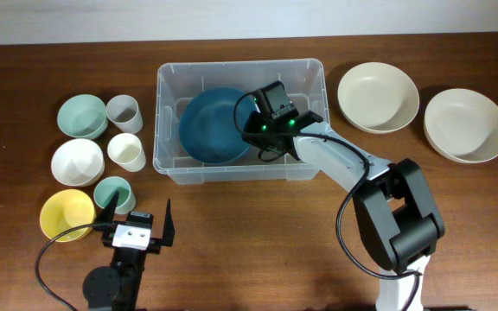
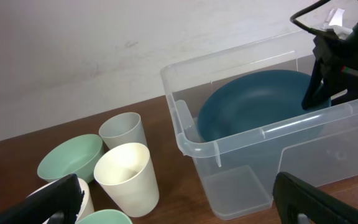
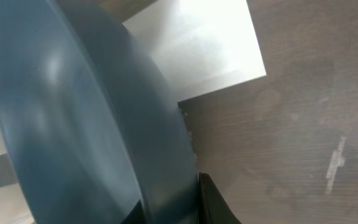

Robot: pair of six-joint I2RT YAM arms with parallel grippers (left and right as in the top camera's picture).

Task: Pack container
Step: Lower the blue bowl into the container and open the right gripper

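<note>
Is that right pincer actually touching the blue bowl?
Touching. The right wrist view shows a dark finger of the right pincer pressed against the blue bowl, at its rim, no gap.

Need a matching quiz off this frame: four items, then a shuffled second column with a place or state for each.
1. blue bowl
2. yellow bowl
3. left claw
4. two cream bowls

A. open, holding nothing
B. right of the container
C. inside the container, tilted
D. left of the container, the bowl closest to the left claw

Pairs: 1-C, 2-D, 3-A, 4-B
</note>
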